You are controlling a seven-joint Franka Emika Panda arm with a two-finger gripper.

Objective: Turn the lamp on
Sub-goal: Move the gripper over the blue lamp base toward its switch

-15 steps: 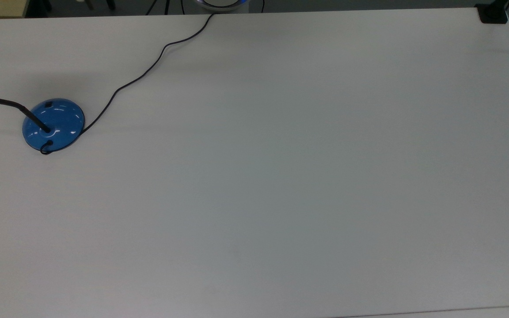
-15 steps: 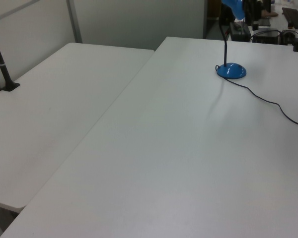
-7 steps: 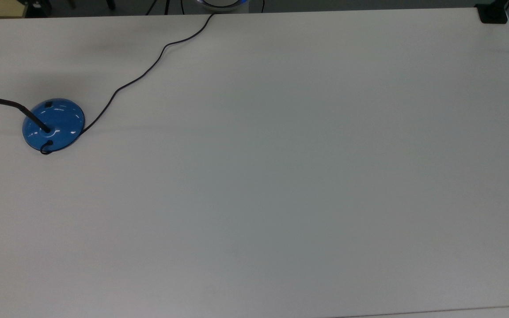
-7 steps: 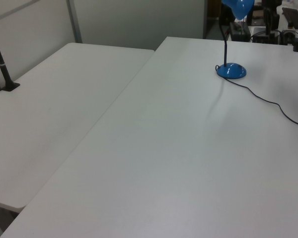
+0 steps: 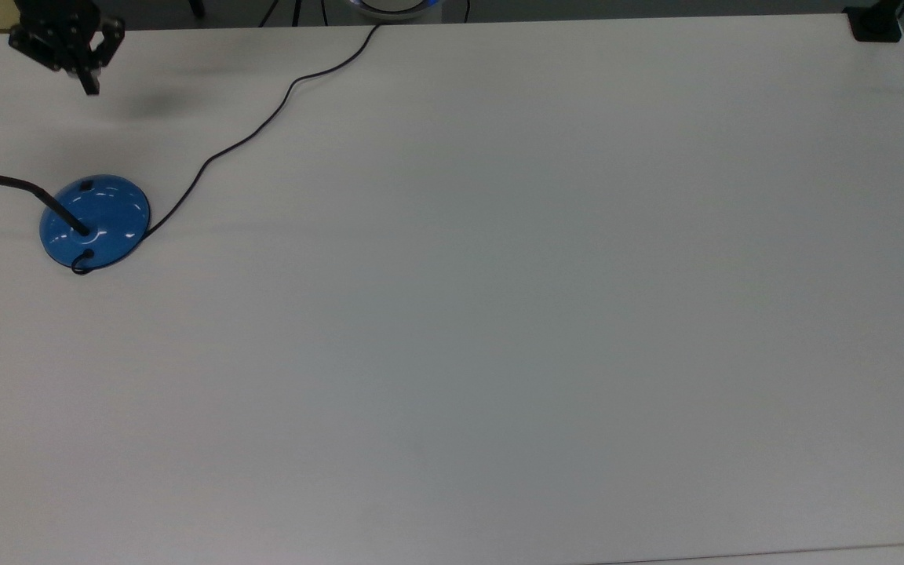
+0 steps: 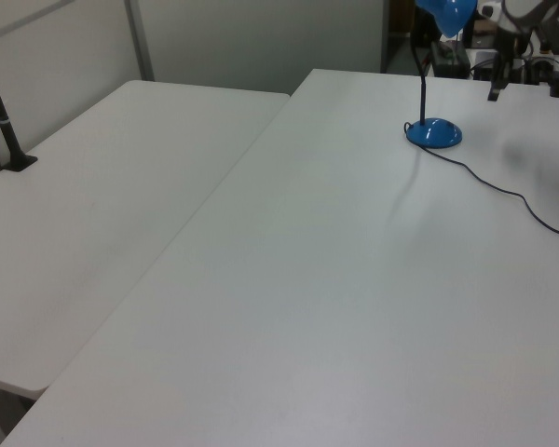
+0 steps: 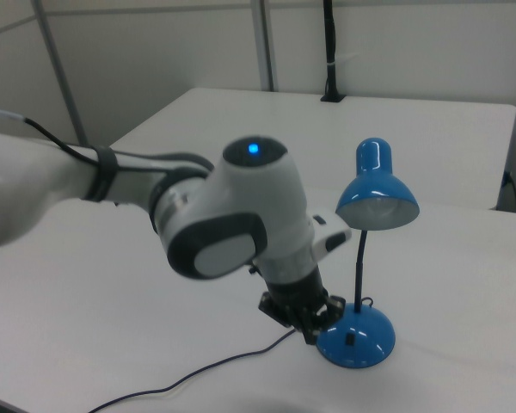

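Blue dome-based lamp (image 5: 95, 221) stands upright, black neck curving to its shade.

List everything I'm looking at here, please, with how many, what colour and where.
desk lamp: one, glossy blue base and shade, black neck, near the top view's left edge
power cord: one, black, snaking from the lamp base to the top view's upper table edge
main table: one, white, carrying the lamp
second table: one, white, butted against the main table on the left view's left
clamp mounts: two, black, on table edges
robot arm: one, white and grey
gripper: one, black, above the table beyond the lamp base
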